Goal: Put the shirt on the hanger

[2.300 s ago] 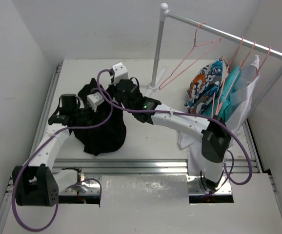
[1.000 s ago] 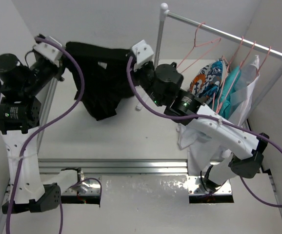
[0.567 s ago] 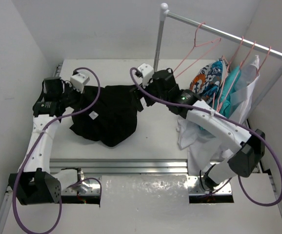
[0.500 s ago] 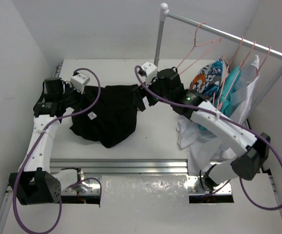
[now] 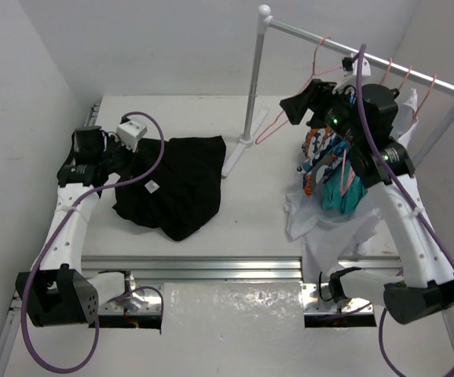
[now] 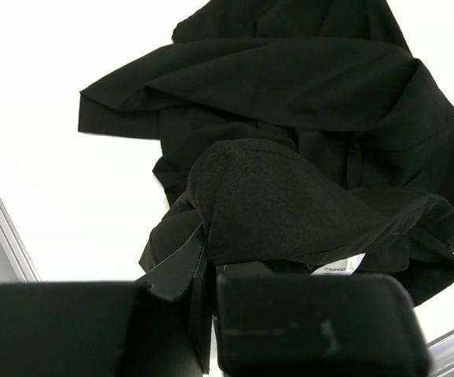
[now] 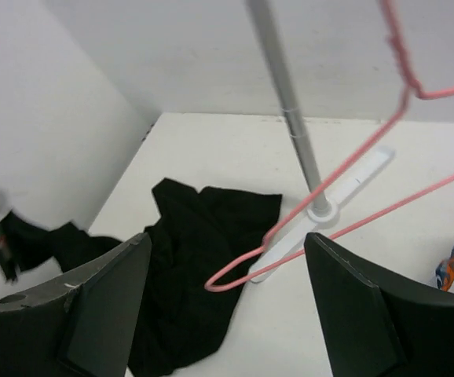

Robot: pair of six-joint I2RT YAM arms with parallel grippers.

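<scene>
The black shirt (image 5: 176, 184) lies crumpled on the table's left half, its white neck label (image 5: 151, 186) facing up. My left gripper (image 5: 123, 157) is at its left edge, shut on a fold of the fabric. In the left wrist view the shirt (image 6: 313, 102) spreads ahead of the gripper (image 6: 211, 306), with cloth pinched between the jaws. The bare pink hanger (image 5: 309, 94) hangs from the rail. My right gripper (image 5: 291, 106) is raised beside it, open and empty. The right wrist view shows the hanger (image 7: 329, 212) just ahead of the open gripper (image 7: 227, 314), not touched.
The clothes rack's pole (image 5: 252, 78) stands on its white base (image 5: 235, 157) right of the shirt. Further along the rail hang an orange-blue garment (image 5: 329, 133), a teal garment (image 5: 360, 165) and more pink hangers (image 5: 400, 78). White cloth (image 5: 313, 220) drapes below them.
My right gripper has let go of the shirt, opened, and swung up and right to the hanger. The shirt has sunk onto the table. The left gripper has closed on its edge.
</scene>
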